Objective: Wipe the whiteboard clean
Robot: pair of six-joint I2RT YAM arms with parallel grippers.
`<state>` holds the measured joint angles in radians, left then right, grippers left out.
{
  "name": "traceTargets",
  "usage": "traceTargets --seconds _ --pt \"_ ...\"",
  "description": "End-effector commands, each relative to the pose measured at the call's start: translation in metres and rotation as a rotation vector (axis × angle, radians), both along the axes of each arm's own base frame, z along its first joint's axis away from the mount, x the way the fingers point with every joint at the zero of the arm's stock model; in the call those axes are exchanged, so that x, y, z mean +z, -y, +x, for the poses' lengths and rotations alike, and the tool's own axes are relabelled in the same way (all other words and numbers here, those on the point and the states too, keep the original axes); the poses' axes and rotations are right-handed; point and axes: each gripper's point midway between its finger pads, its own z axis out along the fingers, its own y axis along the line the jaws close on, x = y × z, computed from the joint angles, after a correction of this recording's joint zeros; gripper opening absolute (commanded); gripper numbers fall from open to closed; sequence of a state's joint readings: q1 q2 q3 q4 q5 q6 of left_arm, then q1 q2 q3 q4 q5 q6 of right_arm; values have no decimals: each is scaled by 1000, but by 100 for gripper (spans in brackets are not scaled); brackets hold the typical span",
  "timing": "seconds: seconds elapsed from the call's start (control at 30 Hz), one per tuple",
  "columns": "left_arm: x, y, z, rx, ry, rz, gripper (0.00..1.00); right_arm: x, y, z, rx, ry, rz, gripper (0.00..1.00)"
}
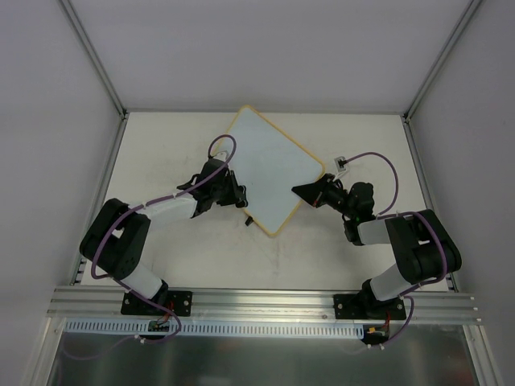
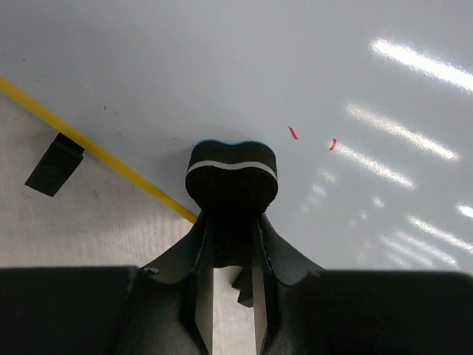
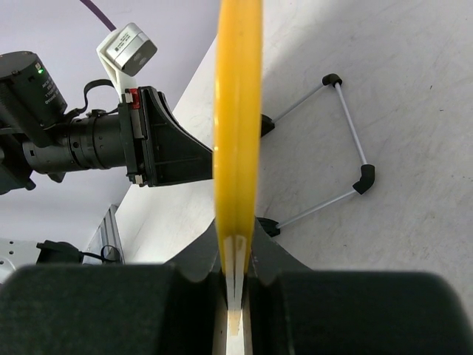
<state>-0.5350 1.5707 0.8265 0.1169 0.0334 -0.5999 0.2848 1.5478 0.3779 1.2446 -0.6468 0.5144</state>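
The whiteboard (image 1: 269,169) lies tilted like a diamond on the table, pale face up with a yellow rim. My left gripper (image 1: 235,193) is shut on a small black eraser (image 2: 231,176) with a white stripe, which rests on the board's face near its yellow edge (image 2: 111,159). Two small red marks (image 2: 293,133) remain on the face just right of the eraser. My right gripper (image 1: 310,191) is shut on the board's right corner; in the right wrist view the yellow rim (image 3: 236,118) runs edge-on between the jaws.
A black clip (image 2: 54,164) sticks out from the board's edge onto the table. A wire stand (image 3: 347,148) with black corner caps folds out under the board. The left arm's wrist (image 3: 111,140) shows beyond the rim.
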Motion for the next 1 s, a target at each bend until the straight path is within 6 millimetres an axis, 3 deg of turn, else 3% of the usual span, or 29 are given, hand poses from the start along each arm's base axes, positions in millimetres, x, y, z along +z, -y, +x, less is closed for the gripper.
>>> traceTargets --seconds 0.0,0.13,0.3,0.4,0.53,0.7,0.97 --pt "7 -3 35 182 87 -79 0 50 -15 -14 125 270 27 0" --pt "28 -8 47 209 160 -73 0 51 -15 -14 125 270 29 0" --pt "75 -3 69 186 254 -55 0 50 -15 -14 126 267 29 0" --pt "89 -3 80 193 276 -37 0 50 -15 -15 128 266 28 0" --pt "88 -8 88 210 273 -26 0 51 -15 -15 128 269 29 0" --pt "68 -12 82 213 240 -13 0 51 -15 -14 128 270 30 0" --pt "59 7 70 120 243 -66 0 51 -16 -14 129 269 30 0"
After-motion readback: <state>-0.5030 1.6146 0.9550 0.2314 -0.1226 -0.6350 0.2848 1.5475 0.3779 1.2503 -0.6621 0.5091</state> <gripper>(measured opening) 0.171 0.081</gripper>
